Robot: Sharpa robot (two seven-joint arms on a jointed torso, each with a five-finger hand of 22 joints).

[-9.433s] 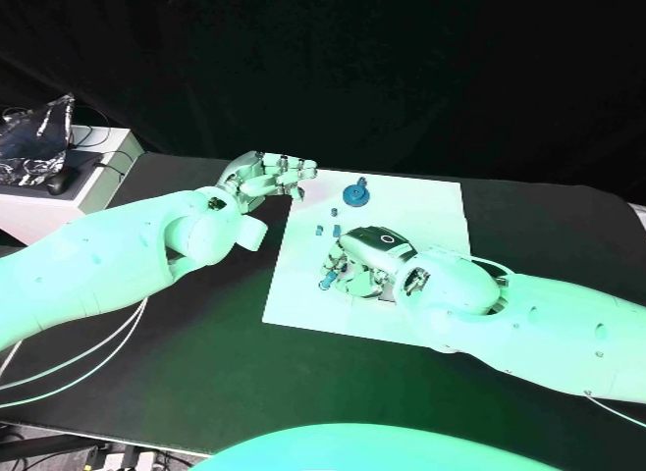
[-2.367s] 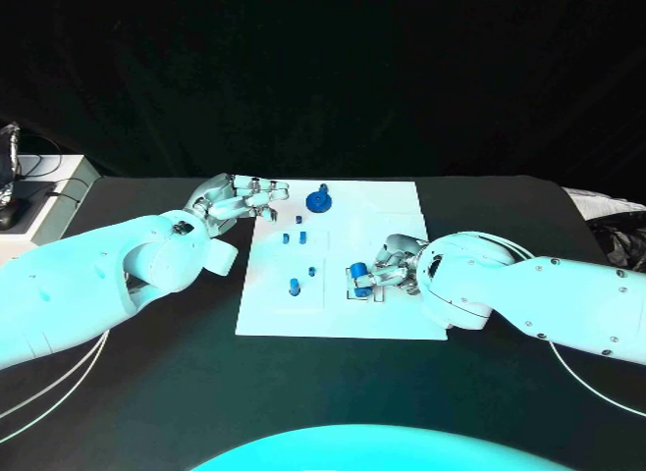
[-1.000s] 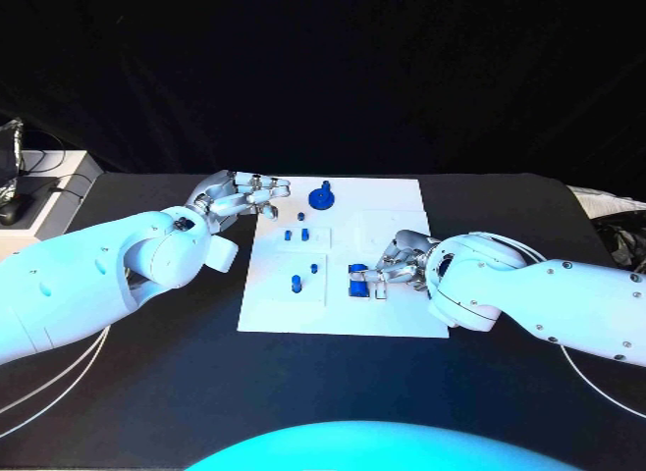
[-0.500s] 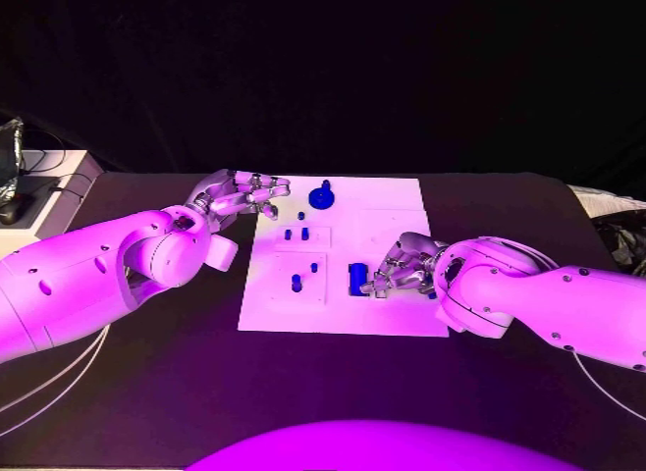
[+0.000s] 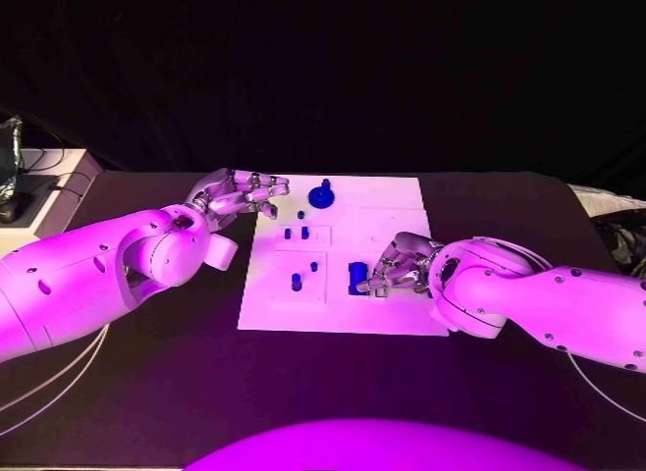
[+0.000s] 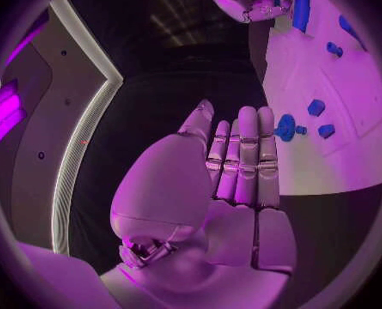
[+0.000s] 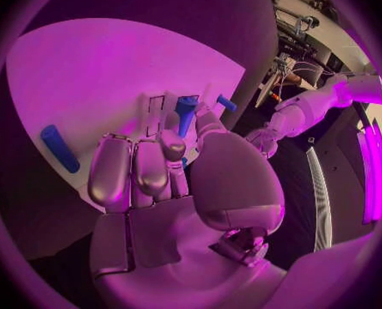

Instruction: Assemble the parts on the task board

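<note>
right robot hand [image 5: 391, 269] curled, above the white task board [image 5: 394, 210] beside the long blue block; left robot hand [image 5: 242, 192] empty, fingers straight, at the board's far-left corner.

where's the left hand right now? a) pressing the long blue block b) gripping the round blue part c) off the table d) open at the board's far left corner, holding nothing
d: the left hand sits at the far left corner of the task board with its fingers apart and nothing in them, beside but clear of the round blue part.
</note>
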